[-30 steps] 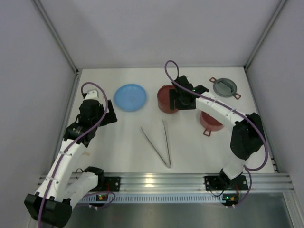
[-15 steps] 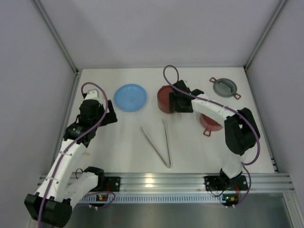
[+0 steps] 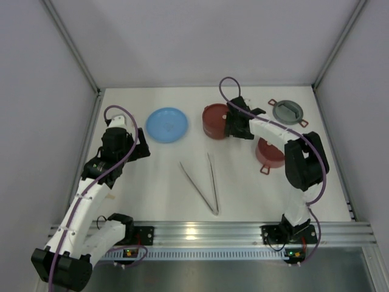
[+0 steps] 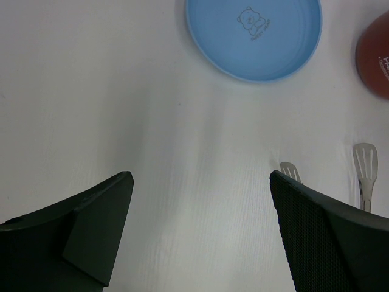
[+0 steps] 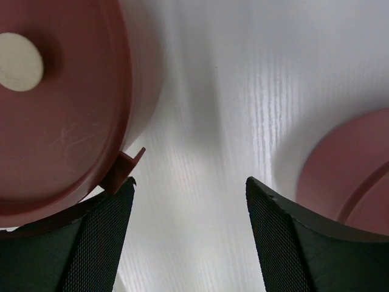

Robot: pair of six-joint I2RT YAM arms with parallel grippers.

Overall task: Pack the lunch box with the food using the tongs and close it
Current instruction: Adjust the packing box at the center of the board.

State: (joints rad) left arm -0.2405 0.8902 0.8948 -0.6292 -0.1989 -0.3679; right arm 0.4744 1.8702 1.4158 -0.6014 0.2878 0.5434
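Tongs [image 3: 215, 208] lie flat on the near middle of the table [image 3: 243, 188]. The left gripper [image 4: 200, 176] hovers wide open, short of the plate [image 3: 167, 125]. Further back, the right gripper [image 5: 189, 181] is open and empty, just beside a lidded bowl [image 3: 214, 120]. A second bowl [image 3: 271, 152] sits to the right, with the grey cover [image 3: 287, 111] beyond.

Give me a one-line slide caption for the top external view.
Right gripper open beside the lidded dark-red bowl; tongs lie untouched mid-table; left gripper open near the blue plate.
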